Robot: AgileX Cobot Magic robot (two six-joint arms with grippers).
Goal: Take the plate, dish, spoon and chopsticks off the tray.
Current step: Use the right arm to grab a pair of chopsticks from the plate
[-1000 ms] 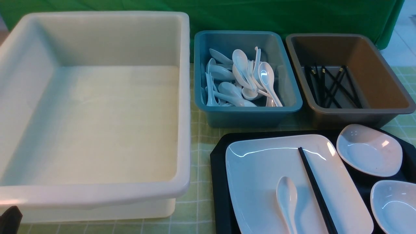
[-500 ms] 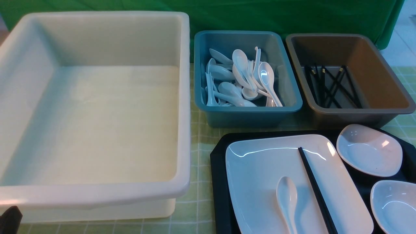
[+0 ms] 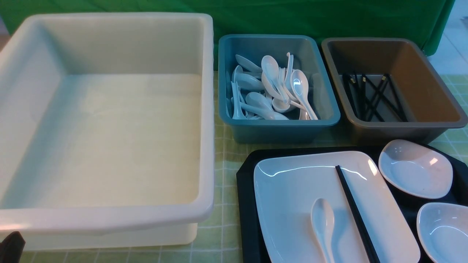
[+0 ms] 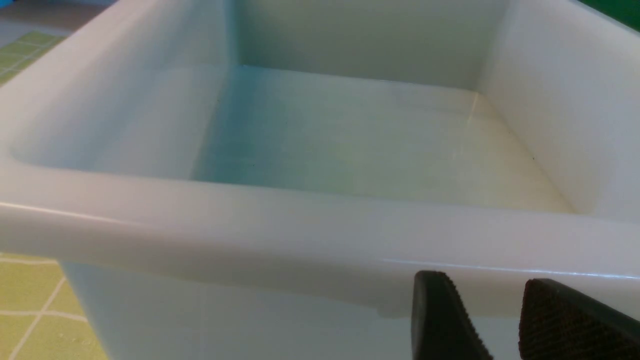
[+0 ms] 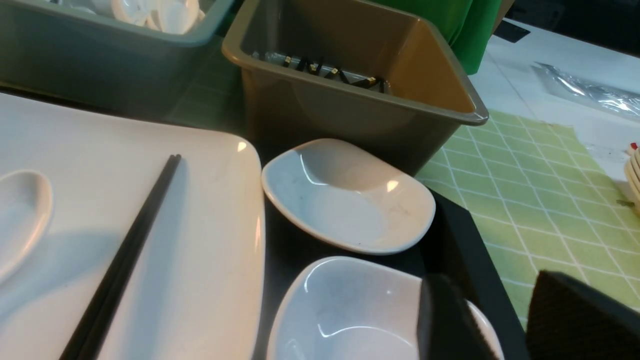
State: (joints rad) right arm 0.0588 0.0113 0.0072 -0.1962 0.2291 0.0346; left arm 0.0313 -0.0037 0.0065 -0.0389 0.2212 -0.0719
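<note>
Left gripper (image 4: 486,290), jaws part-open and empty, faces the white bin's (image 3: 109,219) near wall. On the tray (image 3: 244,204), near right, the plate (image 3: 292,190) carries spoon (image 3: 323,223) and chopsticks (image 3: 356,215). Lifting the plate first could spill them. Right gripper (image 5: 495,287), jaws apart and empty, hovers over the nearer dish (image 5: 345,305).

The left pincer (image 4: 482,305) holds its two dark fingers (image 4: 440,320) apart, with nothing between them; the ribbed pad of one faces the camera. In the front view only a dark bit of the left arm (image 3: 11,246) shows at the near left corner. The right pincer (image 5: 492,310) is likewise parted and grips nothing.
</note>
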